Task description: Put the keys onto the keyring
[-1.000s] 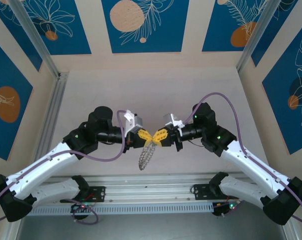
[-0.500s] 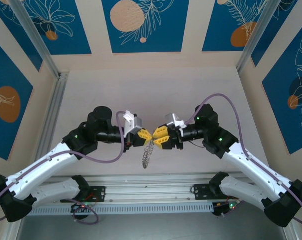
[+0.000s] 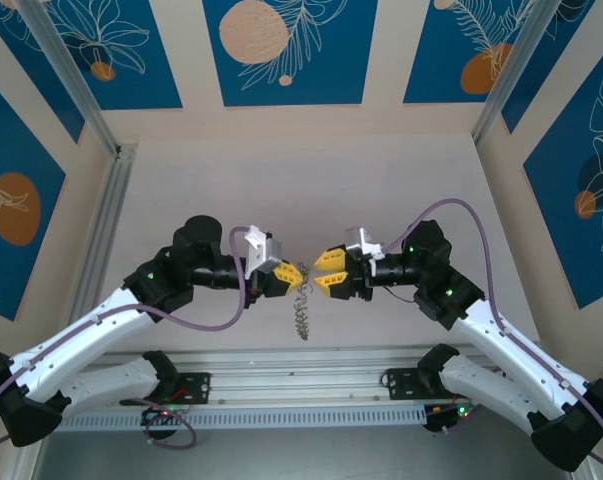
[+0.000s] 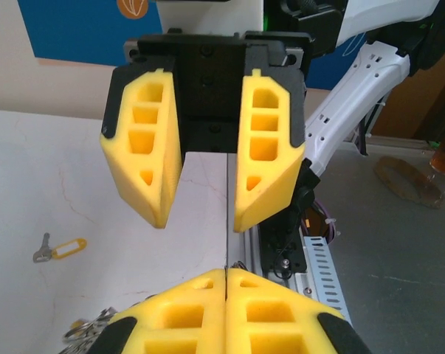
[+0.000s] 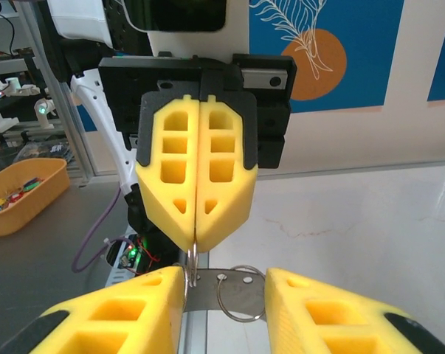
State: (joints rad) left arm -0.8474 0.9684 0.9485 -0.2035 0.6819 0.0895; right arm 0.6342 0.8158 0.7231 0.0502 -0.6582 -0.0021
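Observation:
The grey keyring (image 3: pixel 301 305) dangles as a wavy chain from my left gripper (image 3: pixel 289 278), which is shut on it above the table's near middle. Facing it, my right gripper (image 3: pixel 319 276) stands open, a short gap away. In the right wrist view the left gripper (image 5: pixel 196 240) pinches a thin wire ring, and below it hangs a metal band (image 5: pixel 204 299) with small rings between my open right fingers (image 5: pixel 119 310). In the left wrist view the right gripper (image 4: pixel 201 221) gapes wide. A small grey key with a yellow tag (image 4: pixel 60 249) lies on the table. Brass and green-headed keys are out of view.
An aluminium rail (image 3: pixel 281 360) runs along the near table edge under the grippers. Frame posts (image 3: pixel 101 240) line the left and right sides. An orange bin (image 5: pixel 23 192) sits off the table. The pale table (image 3: pixel 301 190) stretches behind the grippers.
The right gripper has opened and drawn back to the right, away from the left gripper. The keyring now hangs from the left gripper alone and has swung slightly right.

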